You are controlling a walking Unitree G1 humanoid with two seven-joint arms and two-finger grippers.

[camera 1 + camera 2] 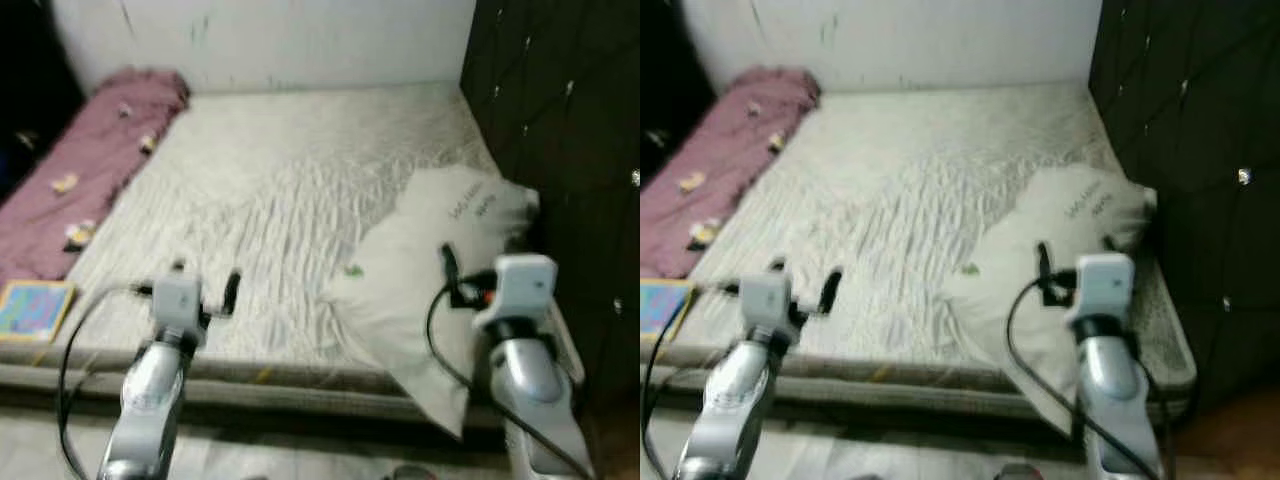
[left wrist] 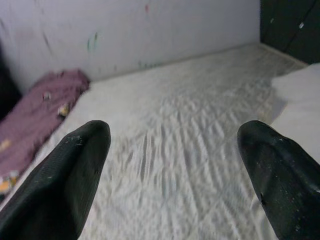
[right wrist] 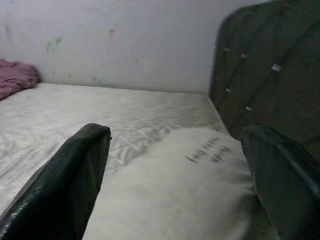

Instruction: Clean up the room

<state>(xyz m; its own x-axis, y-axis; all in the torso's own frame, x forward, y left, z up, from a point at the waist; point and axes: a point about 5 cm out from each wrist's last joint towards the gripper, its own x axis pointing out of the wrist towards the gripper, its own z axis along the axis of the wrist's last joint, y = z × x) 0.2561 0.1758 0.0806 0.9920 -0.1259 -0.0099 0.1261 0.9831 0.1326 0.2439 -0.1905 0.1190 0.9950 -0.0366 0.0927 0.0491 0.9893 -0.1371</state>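
A white pillow with dark lettering lies crumpled at the bed's front right corner, against the dark headboard. My right gripper hovers open just above the pillow's near side, and in the right wrist view the pillow lies between and beyond the fingers. My left gripper is open over the bare white mattress near its front edge, holding nothing. A purple blanket lies bunched along the left side, with small printed figures on it.
A colourful flat book rests at the bed's front left corner. A white wall backs the bed. The padded bed frame edge runs just below both arms. Black cables loop from each wrist.
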